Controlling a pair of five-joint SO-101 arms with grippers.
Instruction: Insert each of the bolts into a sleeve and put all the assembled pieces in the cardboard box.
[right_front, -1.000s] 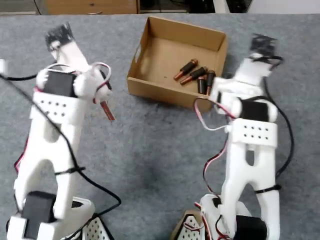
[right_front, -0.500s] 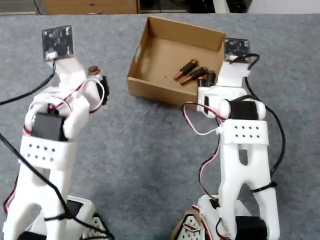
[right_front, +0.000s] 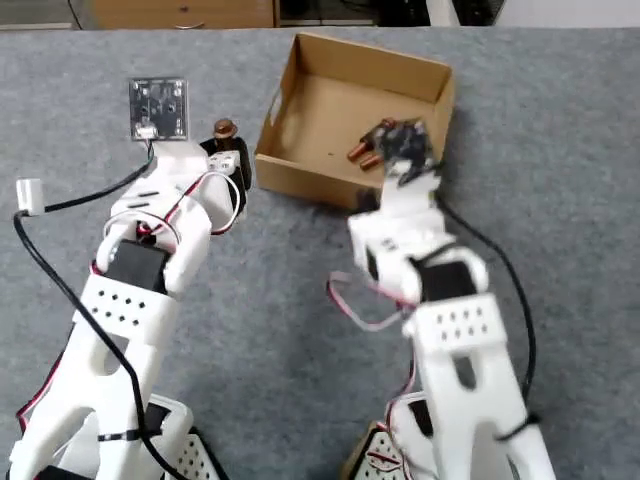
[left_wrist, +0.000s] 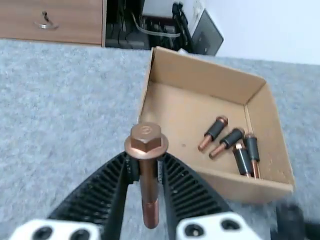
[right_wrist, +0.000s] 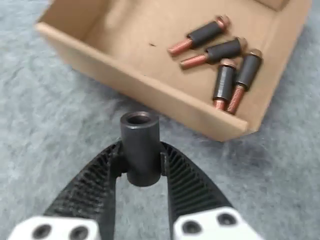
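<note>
Left arm (right_front: 130, 290): stretched across the grey table (right_front: 290, 300), wrist near the left wall of the cardboard box (right_front: 300, 180).

Left gripper (left_wrist: 146, 165): jaws clamped on a copper bolt (left_wrist: 145, 145). The black ribbed fingers (left_wrist: 107, 192) press the shank from both sides just under the hex flange head. Head sits at the fingertips; the threaded shank runs back between the fingers towards the wrist. From the high view the bolt head (right_front: 224, 128) shows just left of the box, outside it and above the table. No sleeve on this bolt.

Cardboard box: open-topped, standing on the table between the two wrists. The left wrist view takes in its far wall (left_wrist: 205, 75), the right wrist view its near wall (right_wrist: 125, 80).

Assembled pieces: four lie on the box floor towards its right side, each a copper bolt inside a black sleeve. Two (right_wrist: 199, 36) (right_wrist: 215, 52) lie side by side at a slant. The other two (right_wrist: 223, 82) (right_wrist: 243, 75) are close together by the near right corner. In the high view the right arm's wrist covers most of them, with copper ends (right_front: 357, 152) showing.

Right arm (right_front: 450, 320): wrist at the near wall of the box, towards its right end.

Right gripper (right_wrist: 140, 155): jaws clamped on a black sleeve (right_wrist: 140, 150), gripped round its lower half. The open bore faces the wrist camera. The sleeve is held over the table just in front of the box's near wall, outside the box
</note>
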